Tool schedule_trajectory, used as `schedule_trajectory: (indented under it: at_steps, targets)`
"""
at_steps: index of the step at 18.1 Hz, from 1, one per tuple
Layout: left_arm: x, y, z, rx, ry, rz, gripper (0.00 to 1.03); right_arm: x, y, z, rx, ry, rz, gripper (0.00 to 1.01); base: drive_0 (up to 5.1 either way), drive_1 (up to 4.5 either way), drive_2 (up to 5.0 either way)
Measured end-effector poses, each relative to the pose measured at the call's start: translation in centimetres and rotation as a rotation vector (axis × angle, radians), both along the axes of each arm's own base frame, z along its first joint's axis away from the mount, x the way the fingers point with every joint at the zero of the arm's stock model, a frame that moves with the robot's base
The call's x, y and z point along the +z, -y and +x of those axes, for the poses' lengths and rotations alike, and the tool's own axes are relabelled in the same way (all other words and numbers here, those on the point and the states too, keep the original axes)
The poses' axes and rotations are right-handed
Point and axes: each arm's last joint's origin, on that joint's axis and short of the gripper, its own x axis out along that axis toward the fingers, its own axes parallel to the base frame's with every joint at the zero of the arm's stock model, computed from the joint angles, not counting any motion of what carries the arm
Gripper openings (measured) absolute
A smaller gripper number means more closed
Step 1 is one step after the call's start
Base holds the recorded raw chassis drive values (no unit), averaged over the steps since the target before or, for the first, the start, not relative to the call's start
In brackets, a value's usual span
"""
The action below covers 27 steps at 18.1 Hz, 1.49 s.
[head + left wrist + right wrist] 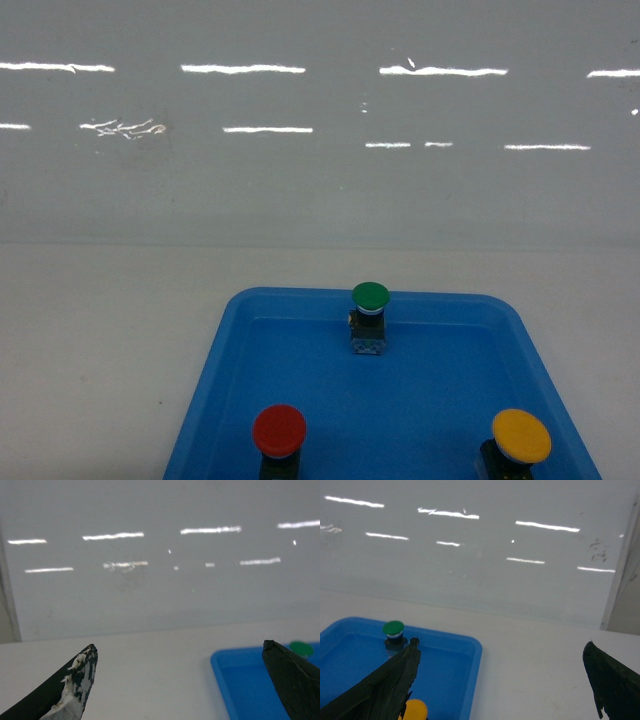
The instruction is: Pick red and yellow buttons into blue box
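Tray (225, 380) (shallow, blue): three buttons (370, 318).

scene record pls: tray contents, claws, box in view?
tray: shallow, blue, on white table
red button: upright, tray front left
yellow button: upright, tray front right
green button: upright, tray back centre
left claw: open, empty, left of the tray
right claw: open, empty, over tray's right edge
blue box: not in any view
buttons moved: none
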Motion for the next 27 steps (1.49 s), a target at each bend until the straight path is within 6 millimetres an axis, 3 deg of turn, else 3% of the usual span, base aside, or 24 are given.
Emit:
schedule_trajectory:
  at_steps: [4,7,9,16,19,25,27]
  targets:
    - [0.8,2.6,5.9,-0.065,-0.150,0.092,0.98,-0.5,-1.4,6.0,0.074,-0.145,-0.020,0.98,0.0,0.00,0.0]
    - [0.0,3.4,9.7,-0.042,-0.246,0.122,0.98,-3.0,-2.5,8.9,0.126,-0.382,-0.035,0.98,0.0,0.00,0.0]
    - [-0.7,3.5,11.8,-0.017,-0.294,0.127,0.98,-3.1,-3.5,10.6,0.164,-0.425,-0.042,0.98,0.0,0.00,0.0]
    - [-0.4,3.2,13.3,0.014,-0.276,0.104,0.98,-2.7,-5.0,12.0,0.215,-0.401,-0.053,0.98,0.0,0.00,0.0]
    - [-0.1,2.9,13.5,0.039,-0.262,0.090,0.98,-3.0,-6.7,12.1,0.237,-0.406,-0.124,0.98,0.0,0.00,0.0]
    - [-0.1,3.0,13.5,0.034,-0.261,0.090,0.98,-2.9,-6.6,12.2,0.238,-0.384,-0.148,0.98,0.0,0.00,0.0]
    - [-0.1,3.0,13.5,0.034,-0.261,0.090,0.98,-3.7,-6.8,12.1,0.253,-0.426,-0.156,0.98,0.0,0.00,0.0]
